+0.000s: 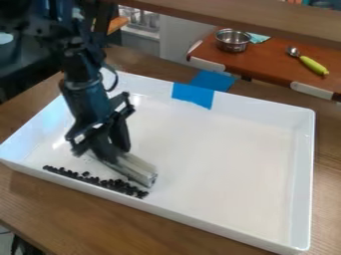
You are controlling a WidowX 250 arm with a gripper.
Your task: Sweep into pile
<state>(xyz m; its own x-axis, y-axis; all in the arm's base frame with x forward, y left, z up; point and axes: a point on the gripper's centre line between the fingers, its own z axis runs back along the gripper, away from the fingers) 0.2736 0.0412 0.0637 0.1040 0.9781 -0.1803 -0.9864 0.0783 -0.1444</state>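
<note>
Dark bits (118,186) in a row, not yet one pile
They lie along the white tray's (230,149) near left side — thicker at the right end — so bunching seems left to do; the gripper (110,152) is closed around a pale bar (137,169).

Black arm (85,89) slanting down from upper left; tool (113,150) low, tilted, fingers clamped.

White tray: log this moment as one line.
gripper: holding pale block | pale block: low in white tray, beside dark bits | dark bits: strung along near-camera wall | pile: not yet gathered
</note>
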